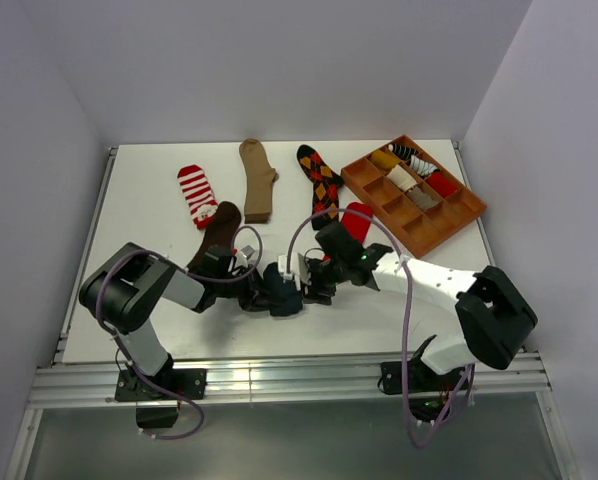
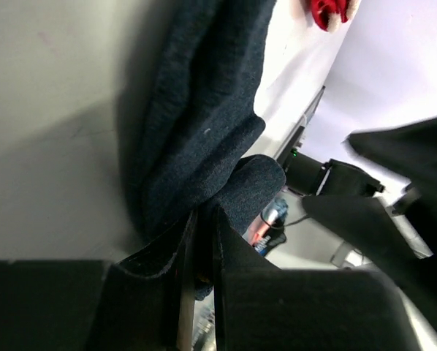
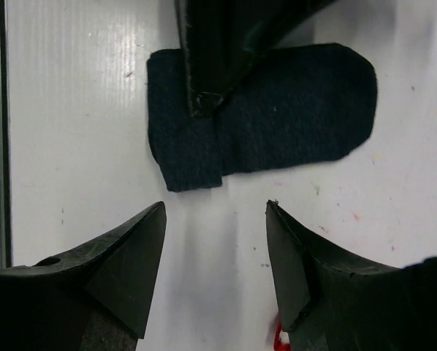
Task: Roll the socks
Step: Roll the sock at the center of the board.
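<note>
Right gripper [image 3: 215, 208] nearest, jaws spread, empty; navy sock [image 3: 291, 110] lay flat just beyond its tips. Left gripper [image 2: 202, 245] clenched on the sock's folded end. I judged: hold left pinch firm, bring right tips onto the fold, then roll tight.

A white table [image 1: 144, 215] fills the middle of the frame, pale grey walls [image 1: 279, 60] stand at its left, top and right, and a metal rail [image 1: 299, 382] runs along the bottom.

No legible text, label, brand, number or sign on anything in view.
</note>
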You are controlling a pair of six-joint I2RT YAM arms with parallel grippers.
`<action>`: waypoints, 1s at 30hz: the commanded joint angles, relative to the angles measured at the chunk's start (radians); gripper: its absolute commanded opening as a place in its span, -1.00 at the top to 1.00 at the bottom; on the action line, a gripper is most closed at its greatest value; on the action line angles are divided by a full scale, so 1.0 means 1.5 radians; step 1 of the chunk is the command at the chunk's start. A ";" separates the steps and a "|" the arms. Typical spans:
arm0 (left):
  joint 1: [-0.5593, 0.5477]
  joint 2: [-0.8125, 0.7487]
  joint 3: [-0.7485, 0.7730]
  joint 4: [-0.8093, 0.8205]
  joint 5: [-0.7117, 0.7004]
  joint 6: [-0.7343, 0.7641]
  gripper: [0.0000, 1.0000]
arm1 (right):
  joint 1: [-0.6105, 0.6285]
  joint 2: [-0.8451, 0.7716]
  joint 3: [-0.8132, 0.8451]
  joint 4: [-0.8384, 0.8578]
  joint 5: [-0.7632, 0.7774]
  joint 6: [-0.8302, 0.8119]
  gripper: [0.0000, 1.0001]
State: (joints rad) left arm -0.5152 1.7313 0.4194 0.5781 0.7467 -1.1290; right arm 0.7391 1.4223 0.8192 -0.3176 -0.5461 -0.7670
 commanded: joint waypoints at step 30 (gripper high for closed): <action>0.014 0.071 -0.032 -0.056 0.009 0.022 0.99 | 0.239 0.126 0.012 0.074 0.237 -0.024 0.26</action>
State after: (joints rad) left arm -0.4980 1.7908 0.4110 0.6239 0.8459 -1.1553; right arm 1.0889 1.5749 0.8021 -0.1856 -0.2077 -0.8310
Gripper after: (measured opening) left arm 0.155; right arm 0.413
